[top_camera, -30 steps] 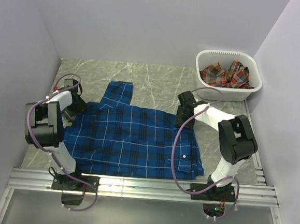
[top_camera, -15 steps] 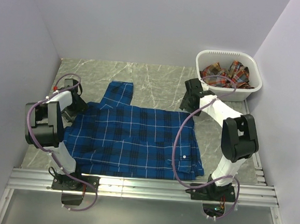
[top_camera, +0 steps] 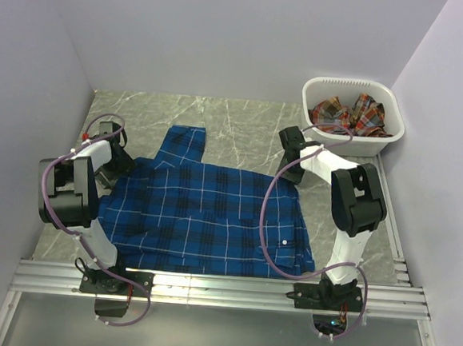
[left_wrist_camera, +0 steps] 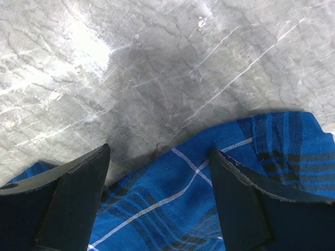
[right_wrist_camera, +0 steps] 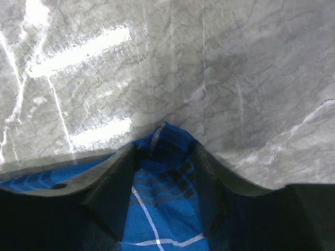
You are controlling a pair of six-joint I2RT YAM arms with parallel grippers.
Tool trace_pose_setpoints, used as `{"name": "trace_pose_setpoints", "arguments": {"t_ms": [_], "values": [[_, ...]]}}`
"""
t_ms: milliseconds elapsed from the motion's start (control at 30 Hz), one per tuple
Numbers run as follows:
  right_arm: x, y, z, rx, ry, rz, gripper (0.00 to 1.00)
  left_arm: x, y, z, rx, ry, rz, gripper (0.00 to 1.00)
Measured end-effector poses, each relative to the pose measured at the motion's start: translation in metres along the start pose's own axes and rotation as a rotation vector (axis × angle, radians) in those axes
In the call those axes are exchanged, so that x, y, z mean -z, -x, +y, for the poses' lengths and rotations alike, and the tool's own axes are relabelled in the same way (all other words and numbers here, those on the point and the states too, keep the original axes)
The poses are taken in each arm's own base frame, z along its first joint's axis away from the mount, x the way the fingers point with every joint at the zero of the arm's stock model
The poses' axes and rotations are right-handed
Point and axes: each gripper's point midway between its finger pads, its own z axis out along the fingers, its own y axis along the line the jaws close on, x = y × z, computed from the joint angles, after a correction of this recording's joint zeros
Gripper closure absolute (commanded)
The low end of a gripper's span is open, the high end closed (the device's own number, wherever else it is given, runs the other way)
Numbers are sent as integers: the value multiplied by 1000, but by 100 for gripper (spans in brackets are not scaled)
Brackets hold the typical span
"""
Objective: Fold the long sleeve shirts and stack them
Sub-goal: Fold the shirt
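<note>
The royal blue plaid shirt (top_camera: 204, 211) lies spread flat on the grey marble table, one sleeve pointing to the back. My left gripper (top_camera: 118, 162) is at its left edge. In the left wrist view it (left_wrist_camera: 159, 151) is wide open, its fingers straddling the shirt's edge (left_wrist_camera: 183, 209) without pinching it. My right gripper (top_camera: 292, 171) is at the shirt's far right corner. In the right wrist view it (right_wrist_camera: 165, 149) is closing on a raised peak of the blue cloth (right_wrist_camera: 157, 209). The red-orange plaid shirt (top_camera: 348, 114) lies crumpled in the basket.
The white plastic basket (top_camera: 355, 85) stands at the back right corner. Pale walls close in the left, back and right sides. A metal rail (top_camera: 222, 288) runs along the near edge by the arm bases.
My right gripper shifted a little toward the back at the shirt's far right corner. The left arm and the shirt have barely moved.
</note>
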Motion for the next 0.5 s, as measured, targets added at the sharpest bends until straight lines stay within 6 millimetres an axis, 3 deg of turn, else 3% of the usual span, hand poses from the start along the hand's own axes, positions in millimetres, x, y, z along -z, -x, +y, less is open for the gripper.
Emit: {"name": "trace_pose_setpoints", "arguments": {"t_ms": [67,200,333,500], "values": [[0,0,0,5,-1,1,75,0,0,0,0,0,0,17],[2,1,-2,15,-21,-3,94,0,0,0,0,2,2,17],[8,5,-8,20,-56,-24,95,0,-1,-1,4,2,3,19],[33,22,-17,6,-82,-108,78,0,-2,-2,11,4,8,19]]}}
